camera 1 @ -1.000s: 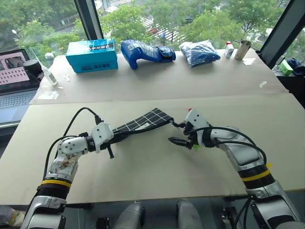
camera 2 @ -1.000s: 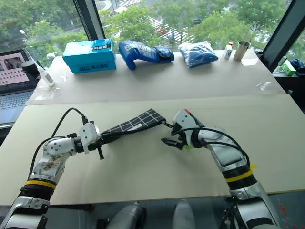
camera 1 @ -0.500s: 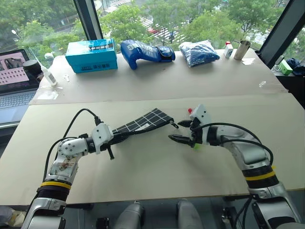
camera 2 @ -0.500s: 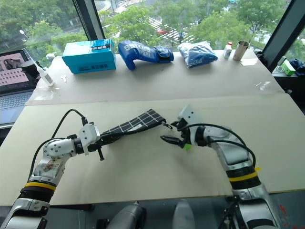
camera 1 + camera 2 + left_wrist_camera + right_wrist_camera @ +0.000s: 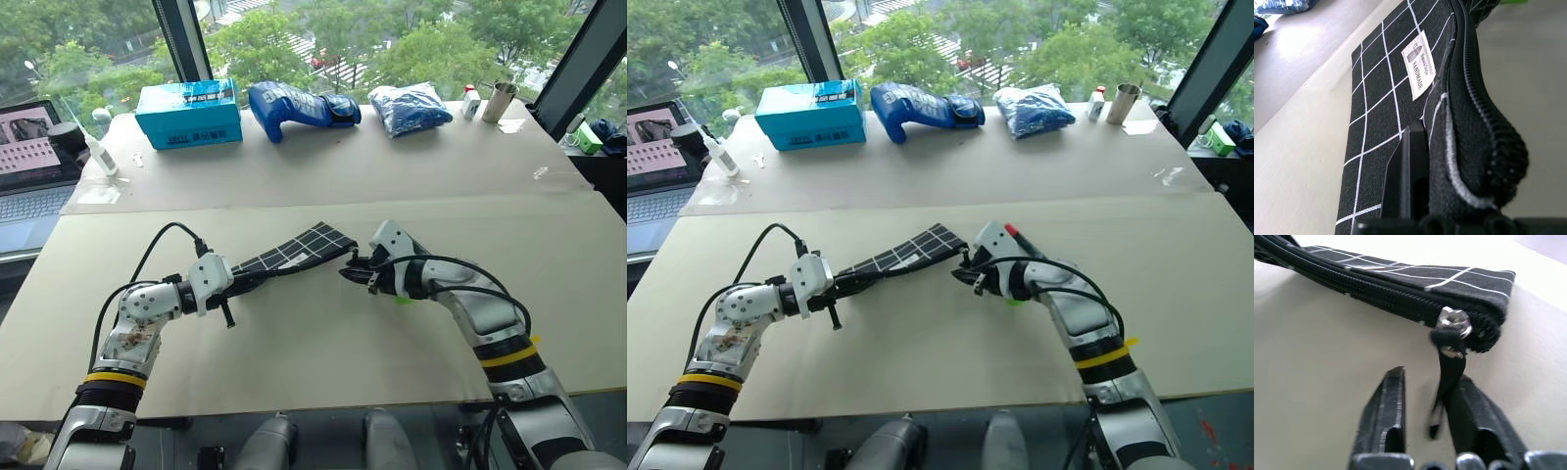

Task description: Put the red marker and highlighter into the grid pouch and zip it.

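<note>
The grid pouch [image 5: 304, 250], black with white lines, hangs tilted above the table. My left gripper [image 5: 247, 278] is shut on its left end, one finger [image 5: 1408, 171] lying against the fabric beside the white label. My right gripper [image 5: 350, 271] is at the pouch's right end. Its jaws are narrowly open, and the black zipper pull strap [image 5: 1449, 372] hangs between them against one finger. A bit of the green highlighter [image 5: 400, 298] shows on the table under my right wrist. A red tip [image 5: 1010, 231], perhaps the red marker, peeks out behind that gripper.
Along the far side of the table stand a teal box [image 5: 189, 113], a blue glove-shaped bag [image 5: 302, 106], a blue bag [image 5: 411, 106] and a metal cup [image 5: 501, 101]. An open laptop [image 5: 29, 147] and a white bottle [image 5: 100, 149] sit at the far left.
My right gripper has moved left up to the pouch's right end, and its fingers have narrowed around the zipper strap. My left gripper and the pouch have kept still.
</note>
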Controlling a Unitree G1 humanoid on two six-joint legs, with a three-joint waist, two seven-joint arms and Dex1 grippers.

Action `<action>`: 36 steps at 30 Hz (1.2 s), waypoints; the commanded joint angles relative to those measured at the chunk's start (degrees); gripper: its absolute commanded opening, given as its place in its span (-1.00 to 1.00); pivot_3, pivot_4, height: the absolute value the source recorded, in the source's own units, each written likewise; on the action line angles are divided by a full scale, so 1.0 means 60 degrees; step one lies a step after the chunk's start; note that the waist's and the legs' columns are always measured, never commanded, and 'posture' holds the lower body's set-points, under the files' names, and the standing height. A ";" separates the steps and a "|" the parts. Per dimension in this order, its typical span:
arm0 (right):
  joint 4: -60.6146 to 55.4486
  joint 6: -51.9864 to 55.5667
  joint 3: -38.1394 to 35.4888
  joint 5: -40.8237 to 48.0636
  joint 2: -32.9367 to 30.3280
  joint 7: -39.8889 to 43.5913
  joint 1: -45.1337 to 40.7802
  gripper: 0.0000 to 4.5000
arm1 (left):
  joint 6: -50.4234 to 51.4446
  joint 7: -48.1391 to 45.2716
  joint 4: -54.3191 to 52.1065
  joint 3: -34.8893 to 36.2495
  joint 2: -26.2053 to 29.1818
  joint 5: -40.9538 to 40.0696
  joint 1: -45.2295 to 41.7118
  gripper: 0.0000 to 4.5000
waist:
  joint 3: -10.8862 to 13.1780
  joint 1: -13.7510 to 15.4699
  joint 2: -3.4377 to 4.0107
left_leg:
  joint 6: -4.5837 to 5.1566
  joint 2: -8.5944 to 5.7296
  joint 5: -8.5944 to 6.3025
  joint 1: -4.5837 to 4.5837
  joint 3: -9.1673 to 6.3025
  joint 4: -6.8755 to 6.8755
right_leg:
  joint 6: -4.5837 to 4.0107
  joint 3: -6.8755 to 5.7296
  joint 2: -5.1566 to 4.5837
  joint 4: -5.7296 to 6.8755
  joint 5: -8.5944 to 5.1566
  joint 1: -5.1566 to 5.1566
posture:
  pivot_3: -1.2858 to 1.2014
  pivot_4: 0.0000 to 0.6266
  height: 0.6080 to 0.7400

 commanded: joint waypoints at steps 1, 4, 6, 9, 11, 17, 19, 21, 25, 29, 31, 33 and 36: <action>-0.0801 0.0105 -0.0154 0.0414 -0.0043 0.0315 0.0015 -0.98 | -0.0044 0.0038 -0.0245 0.0131 -0.0002 -0.0117 -0.0082 -1.00 | 0.0000 -0.0015 0.0000 | 0.0000 0.0001 0.0000 0.0001 0.0000 0.0000 | 0.0000 0.0000 0.0001 0.0000 0.0000 0.0000 | 0.03 -0.52 1.00; -0.1090 0.0386 0.0046 0.0433 0.0026 0.0319 -0.0044 -0.98 | -0.0034 0.0036 -0.0233 0.0108 -0.0030 -0.0115 -0.0104 -1.00 | 0.0000 -0.0027 0.0000 | 0.0000 0.0002 0.0000 0.0001 -0.0002 -0.0001 | 0.0000 0.0000 0.0001 0.0000 0.0000 0.0000 | 0.03 -0.52 1.00; -0.1257 0.0636 0.0315 0.0334 0.0118 0.0216 -0.0121 -0.98 | -0.0031 0.0025 -0.0220 0.0098 -0.0046 -0.0118 -0.0120 -1.00 | 0.0000 -0.0029 0.0000 | 0.0000 0.0002 0.0000 0.0000 -0.0002 0.0000 | 0.0000 0.0000 0.0000 0.0000 0.0000 0.0000 | 0.03 -0.52 1.00; -0.1376 0.0802 0.1035 -0.0180 0.0332 -0.0074 -0.0232 -0.98 | -0.0038 0.0021 -0.0183 0.0070 -0.0092 -0.0103 -0.0163 -1.00 | 0.0000 -0.0044 0.0000 | 0.0000 0.0002 0.0000 0.0001 -0.0003 -0.0001 | 0.0000 0.0000 0.0001 0.0001 0.0000 0.0000 | 0.03 -0.52 1.00; -0.1544 0.0938 0.1572 -0.0373 0.0482 -0.0075 -0.0267 -0.98 | -0.0029 0.0026 -0.0185 0.0040 -0.0143 -0.0093 -0.0190 -1.00 | 0.0000 -0.0061 0.0000 | 0.0000 0.0002 0.0000 0.0002 -0.0003 -0.0001 | 0.0000 -0.0001 0.0001 0.0002 0.0000 0.0000 | 0.03 -0.52 1.00; -0.1511 0.0967 0.1871 -0.0437 0.1133 -0.0266 -0.0564 -0.98 | -0.0017 0.0019 -0.0226 -0.0002 -0.0245 -0.0075 -0.0195 -1.00 | 0.0000 -0.0074 0.0000 | -0.0001 0.0002 0.0001 -0.0003 -0.0004 0.0000 | 0.0000 0.0000 -0.0001 0.0004 0.0000 -0.0006 | 0.03 -0.52 1.00; -0.1653 0.1098 0.1624 -0.0045 0.1321 -0.0097 -0.0669 -0.98 | -0.0026 -0.0002 -0.0185 -0.0004 -0.0257 -0.0066 -0.0228 -1.00 | 0.0000 -0.0074 0.0000 | -0.0001 0.0002 0.0001 -0.0003 -0.0004 0.0000 | 0.0000 0.0000 0.0000 0.0005 0.0000 -0.0006 | 0.03 -0.52 1.00; -0.1985 0.1249 0.1368 0.0510 0.1411 0.0276 -0.0711 -0.98 | -0.0035 -0.0033 -0.0118 0.0002 -0.0263 -0.0067 -0.0282 -1.00 | 0.0000 -0.0066 0.0000 | -0.0001 0.0002 0.0001 -0.0003 -0.0004 0.0000 | 0.0000 -0.0001 0.0000 0.0005 0.0000 -0.0006 | 0.03 -0.52 1.00; -0.2280 0.1359 0.1343 0.1012 0.1272 0.0878 -0.0784 -0.98 | -0.0063 -0.0087 -0.0019 -0.0035 -0.0305 -0.0045 -0.0352 -1.00 | 0.0000 -0.0087 0.0000 | -0.0001 0.0002 0.0001 -0.0003 -0.0005 0.0000 | 0.0000 -0.0001 0.0000 0.0005 0.0000 -0.0005 | 0.03 -0.52 1.00; -0.1659 0.1353 0.2240 0.0297 0.1318 0.0726 -0.1137 -0.98 | -0.0086 -0.0130 0.0089 -0.0088 -0.0406 -0.0012 -0.0443 -1.00 | 0.0000 -0.0114 0.0000 | -0.0001 0.0000 0.0000 -0.0002 -0.0005 -0.0001 | 0.0000 -0.0001 0.0001 0.0006 0.0000 -0.0007 | 0.03 -0.52 1.00; -0.0937 0.1476 0.2656 -0.0250 0.1611 0.0248 -0.1437 -0.98 | -0.0109 -0.0136 0.0157 -0.0105 -0.0451 0.0006 -0.0497 -1.00 | 0.0000 -0.0128 0.0000 | -0.0001 -0.0002 0.0000 0.0002 -0.0004 -0.0002 | 0.0000 -0.0002 0.0005 0.0007 0.0000 -0.0007 | 0.03 -0.52 1.00; -0.0212 0.1401 0.2796 -0.0625 0.2026 -0.0186 -0.1721 -0.98 | -0.0137 -0.0137 0.0250 -0.0131 -0.0496 0.0028 -0.0568 -1.00 | 0.0000 -0.0141 0.0000 | -0.0001 0.0000 0.0001 0.0004 -0.0004 -0.0005 | 0.0000 -0.0003 0.0006 0.0011 0.0000 -0.0009 | 0.03 -0.52 1.00; 0.0076 0.1437 0.2526 -0.0448 0.2616 -0.0359 -0.1989 -0.98 | -0.0204 -0.0118 0.0353 -0.0167 -0.0565 0.0060 -0.0613 -1.00 | 0.0000 -0.0155 0.0000 | -0.0005 0.0003 0.0003 -0.0004 -0.0005 -0.0004 | -0.0001 -0.0001 0.0004 0.0021 0.0001 -0.0016 | 0.03 -0.52 1.00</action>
